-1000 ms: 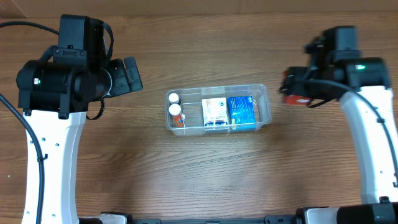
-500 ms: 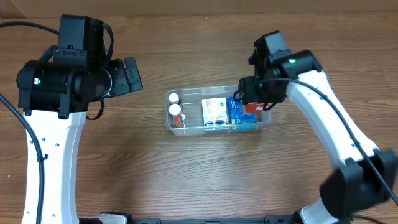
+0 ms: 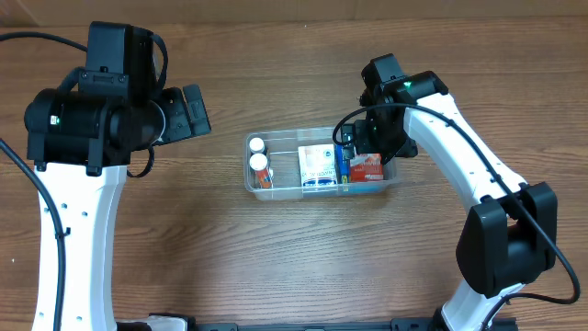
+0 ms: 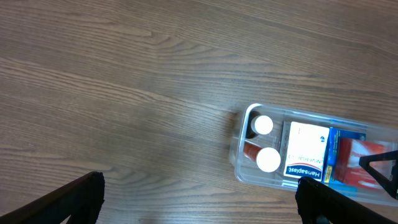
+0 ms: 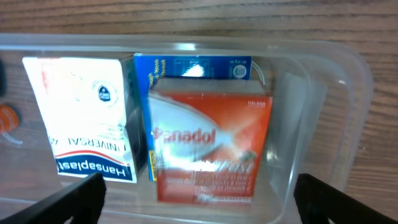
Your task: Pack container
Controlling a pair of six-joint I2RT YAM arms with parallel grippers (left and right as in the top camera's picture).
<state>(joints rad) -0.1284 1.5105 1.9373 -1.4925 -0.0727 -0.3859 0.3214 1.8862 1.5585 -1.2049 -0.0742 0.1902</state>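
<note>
The right gripper (image 5: 199,190) hangs over the right end of the container (image 3: 283,162), fingers wide apart and gripping nothing; below it a red box (image 5: 211,146) lies flat on top of a blue box (image 5: 193,67), free of both fingers; whether the fingertips dip below the rim I cannot tell. The left gripper (image 4: 199,186) is also spread and empty, held well off to the left above bare table (image 3: 294,267).

The container sits at mid-table, long side across. It holds 5 things: 2 white-capped bottles (image 4: 263,125) upright at the left end, a white box (image 5: 81,115) on edge in the middle touching the blue box, then the blue and red boxes stacked at the right end. The overhead view shows nothing loose on the table, so I judge the packing done or all but done; what seems left is for the right arm to lift clear. No lid is in view; if one belongs to the task it is not shown. Whether the red box sits below the rim I cannot tell.

Little stands in the way; the right wall of the container and the white box flank the open fingers, so a straight rise looks safer than a sideways pull, which could drag the light tub or shift the red box.
</note>
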